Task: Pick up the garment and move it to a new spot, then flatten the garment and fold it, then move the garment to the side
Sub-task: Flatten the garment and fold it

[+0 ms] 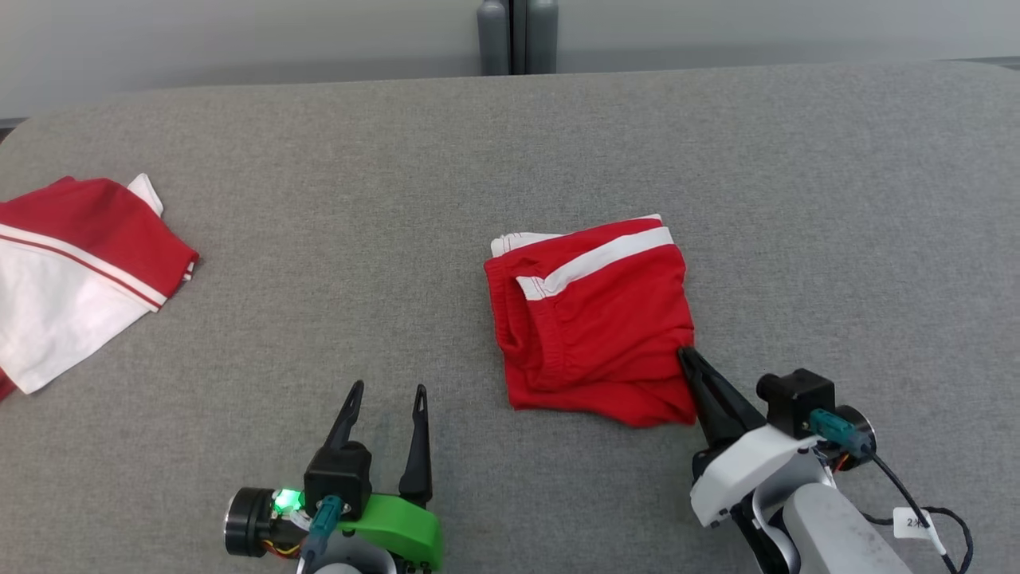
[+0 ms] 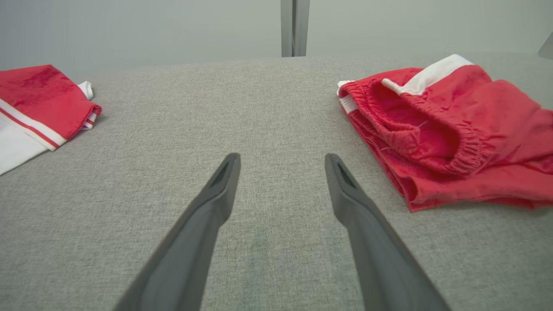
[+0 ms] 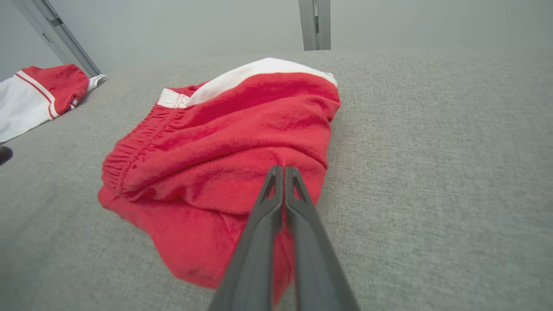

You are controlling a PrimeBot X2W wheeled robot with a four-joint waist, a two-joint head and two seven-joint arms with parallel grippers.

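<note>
One tiny bit of the red shorts is pinched in the right tool. It may slip out, or the fold may fall open. The left tool is spread.

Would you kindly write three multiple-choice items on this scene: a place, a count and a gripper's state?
1. Where does the red-and-white garment lie relative to the red shorts? A) to the robot's left B) to the robot's right C) on top of them
2. How many garments lie on the grey table? A) one B) two C) four
3. What is the right gripper doing? A) open over bare table B) shut on the red shorts C) shut on the other garment
Answers: 1 A, it lies at the head view's left edge. 2 B, just those two. 3 B, its fingers meet on the shorts' near right corner; the left gripper stands open.
</note>
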